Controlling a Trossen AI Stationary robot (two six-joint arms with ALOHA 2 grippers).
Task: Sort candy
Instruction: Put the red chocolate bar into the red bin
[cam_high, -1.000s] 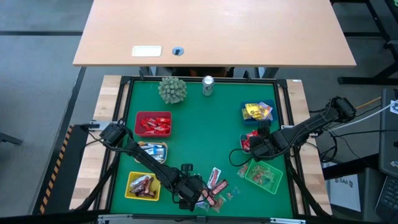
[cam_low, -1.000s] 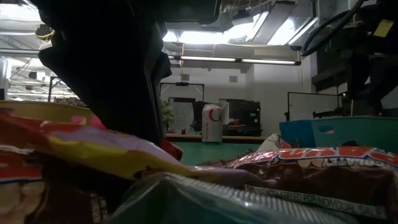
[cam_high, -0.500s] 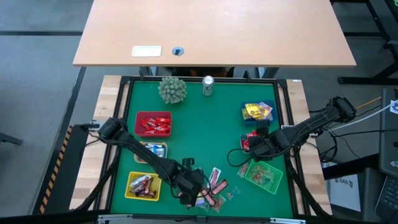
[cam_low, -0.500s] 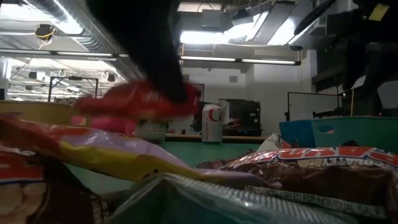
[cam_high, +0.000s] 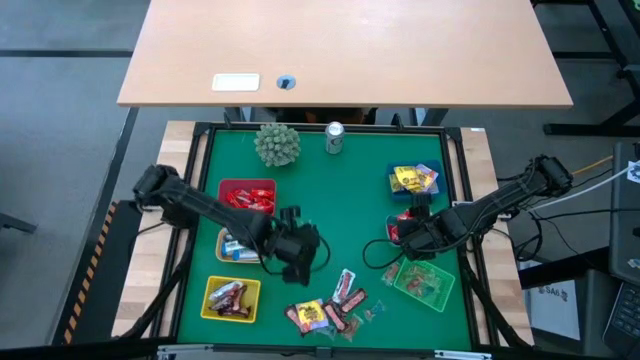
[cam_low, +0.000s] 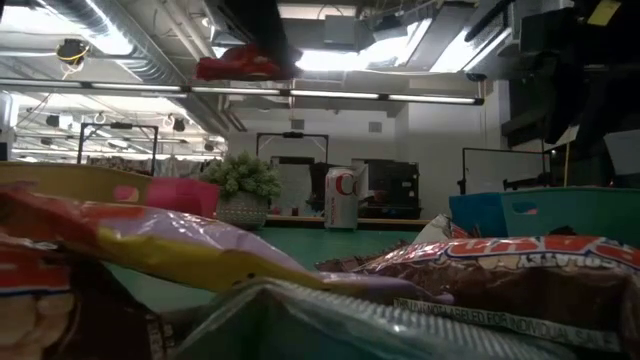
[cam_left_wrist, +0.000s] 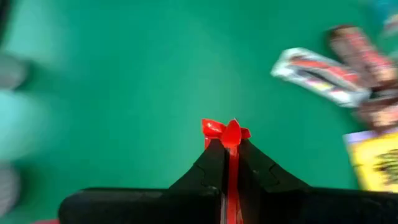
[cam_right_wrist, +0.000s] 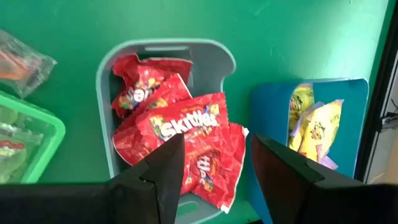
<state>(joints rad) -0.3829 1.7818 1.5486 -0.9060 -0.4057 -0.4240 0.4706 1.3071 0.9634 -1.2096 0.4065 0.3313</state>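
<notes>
A red candy is pinched tight in the left claw and held up above the green tabletop, near its middle. Just beside it a red basket is seen, with a small heap of candy lying loose on the near side. The right claw is held open over a grey basket – red packets are piled inside it.

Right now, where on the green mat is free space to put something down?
Free: the middle strip between the red basket and blue basket, below the can. Crowded: the loose candy at the near edge, and around the left gripper.
</notes>
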